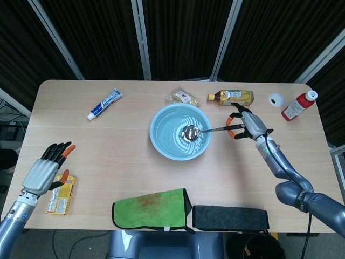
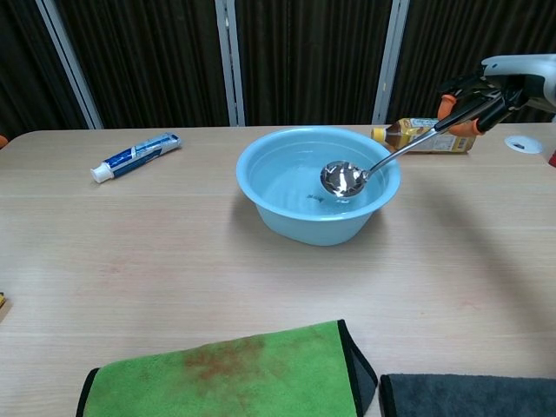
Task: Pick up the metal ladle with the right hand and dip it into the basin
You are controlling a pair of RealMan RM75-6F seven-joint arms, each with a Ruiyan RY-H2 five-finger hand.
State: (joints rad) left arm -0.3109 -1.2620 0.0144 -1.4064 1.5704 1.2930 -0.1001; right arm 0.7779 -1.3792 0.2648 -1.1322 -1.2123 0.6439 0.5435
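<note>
The ladle [image 1: 202, 130] is gripped by the right hand [image 1: 245, 125], its bowl inside the basin [image 1: 180, 132] just right of centre. No label is readable. The left hand [image 1: 47, 170] is spread, holding nothing, near the table [image 1: 124, 156] edge.

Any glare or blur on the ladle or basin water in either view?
Head view: sharp; ladle bowl shows a bright specular spot, and the water in the basin is rippled. Chest view: ladle bowl mirrors light, and the right robot hand looks slightly soft at frame edge.
</note>
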